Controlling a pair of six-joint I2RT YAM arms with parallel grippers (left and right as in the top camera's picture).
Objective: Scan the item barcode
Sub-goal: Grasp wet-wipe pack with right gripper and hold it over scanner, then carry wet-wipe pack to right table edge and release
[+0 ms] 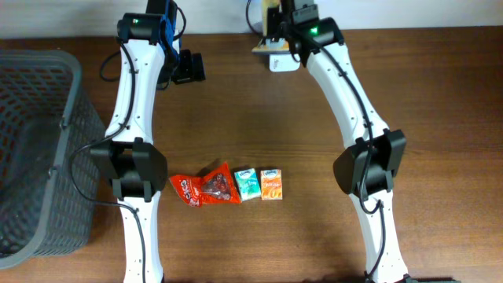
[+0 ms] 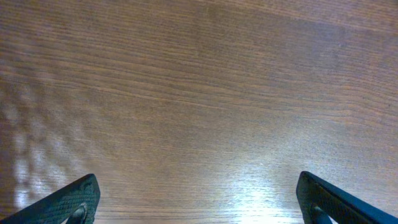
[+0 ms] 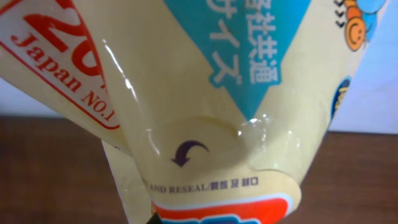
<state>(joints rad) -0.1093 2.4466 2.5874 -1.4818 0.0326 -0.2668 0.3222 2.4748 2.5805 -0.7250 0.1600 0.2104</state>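
At the far edge of the wooden surface [image 1: 236, 118], a glossy cream pouch [image 3: 205, 124] is pinched by the right tool [image 1: 277, 49], whose jaws are pressed together on it. Its creased film, printed in teal and red, fills the right wrist view. The left tool [image 2: 199, 202] is held spread wide over bare, grained wood. Open room is seen across the middle. Nearer the front, a red packet [image 1: 196, 189], a teal carton [image 1: 247, 184] and an orange carton [image 1: 272, 184] are lined up. A grey plastic bin [image 1: 75, 86] is set at the left edge.
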